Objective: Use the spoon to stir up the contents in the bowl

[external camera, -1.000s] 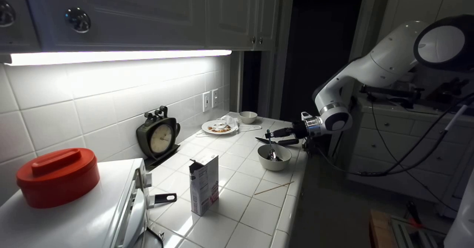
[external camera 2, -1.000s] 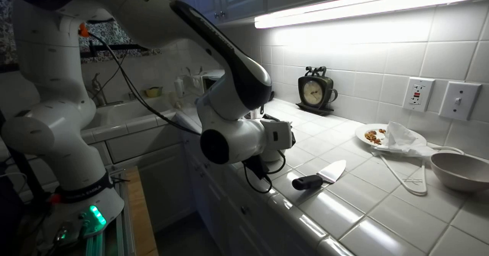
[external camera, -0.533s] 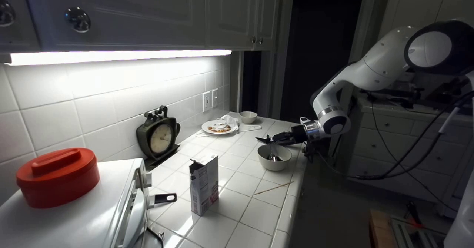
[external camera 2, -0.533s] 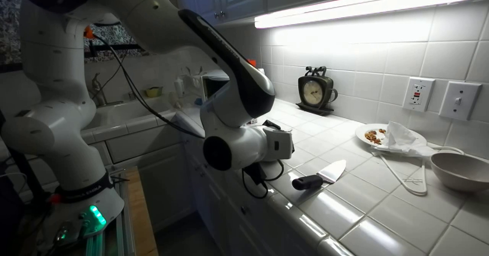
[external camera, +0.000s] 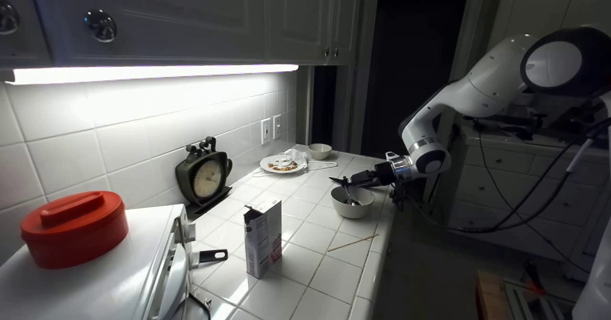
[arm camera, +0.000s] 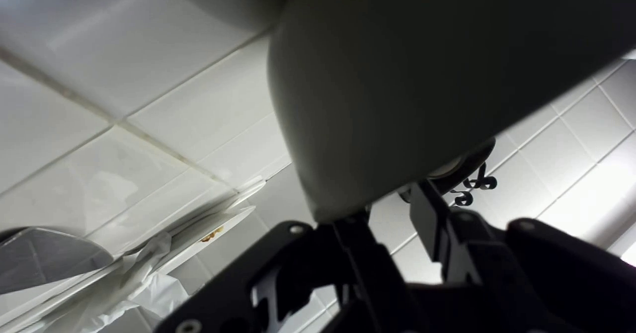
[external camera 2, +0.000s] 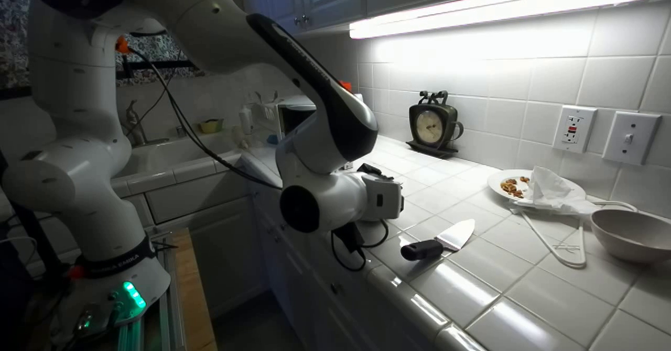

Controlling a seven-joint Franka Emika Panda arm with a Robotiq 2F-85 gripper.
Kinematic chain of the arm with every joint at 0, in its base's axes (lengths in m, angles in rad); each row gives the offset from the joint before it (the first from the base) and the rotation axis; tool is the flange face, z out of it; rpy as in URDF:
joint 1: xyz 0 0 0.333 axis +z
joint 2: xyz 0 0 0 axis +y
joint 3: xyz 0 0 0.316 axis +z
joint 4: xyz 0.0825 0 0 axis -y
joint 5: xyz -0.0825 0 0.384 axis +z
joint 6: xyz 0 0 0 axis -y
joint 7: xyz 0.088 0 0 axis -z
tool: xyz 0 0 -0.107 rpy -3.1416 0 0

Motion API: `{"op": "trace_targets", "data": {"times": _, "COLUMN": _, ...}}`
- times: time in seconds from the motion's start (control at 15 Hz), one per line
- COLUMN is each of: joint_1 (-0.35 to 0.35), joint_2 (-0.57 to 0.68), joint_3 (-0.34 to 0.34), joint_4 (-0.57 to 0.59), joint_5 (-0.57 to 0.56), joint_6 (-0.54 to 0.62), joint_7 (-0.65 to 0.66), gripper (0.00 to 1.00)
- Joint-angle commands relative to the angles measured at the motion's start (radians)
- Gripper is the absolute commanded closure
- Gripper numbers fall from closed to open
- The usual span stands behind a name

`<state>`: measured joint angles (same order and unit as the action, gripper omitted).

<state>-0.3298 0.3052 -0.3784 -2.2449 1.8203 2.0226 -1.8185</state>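
Observation:
The pale bowl (external camera: 355, 211) stands on the tiled counter near its front edge in an exterior view, with dark contents inside. Its outer wall (arm camera: 387, 94) fills the top of the wrist view. The spoon (external camera: 352, 201) leans in the bowl with its head down in the contents; its handle rises to my fingertips. My gripper (external camera: 347, 181) is at the far rim of the bowl, opening at the handle's upper end. In the wrist view the gripper (arm camera: 387, 204) shows its fingers somewhat apart; the bowl wall hides the spoon and the grip point there.
A cake server (external camera 2: 422, 250) lies just behind the bowl. Beyond are a plate of food (external camera 2: 498, 186) with a napkin, a white hanger (external camera 2: 569, 259) and another bowl (external camera 2: 629, 233). A carton (external camera: 264, 239) and a thin stick (external camera: 353, 242) are in front of the bowl.
My gripper has moved down toward the bowl's rim, and the spoon's handle has come down with it. The bowl has shifted very slightly left in an exterior view.

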Motion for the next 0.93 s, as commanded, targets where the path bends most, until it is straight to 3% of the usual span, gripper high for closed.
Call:
{"op": "trace_targets", "data": {"times": 0.0, "joint_1": 0.009, "joint_2": -0.004, "joint_3": 0.001, "joint_4": 0.011, "joint_5": -0.042, "joint_6": 0.029, "joint_7": 0.026, "gripper": 0.37}}
{"op": "trace_targets", "data": {"times": 0.33, "joint_1": 0.02, "joint_2": -0.05, "joint_3": 0.003, "joint_4": -0.01, "joint_5": -0.096, "joint_6": 0.03, "joint_7": 0.003, "gripper": 0.02}}
{"op": "trace_targets", "data": {"times": 0.87, "joint_1": 0.03, "joint_2": -0.125, "joint_3": 0.01, "joint_4": -0.045, "joint_5": -0.167, "joint_6": 0.048, "joint_7": -0.031, "gripper": 0.0}}
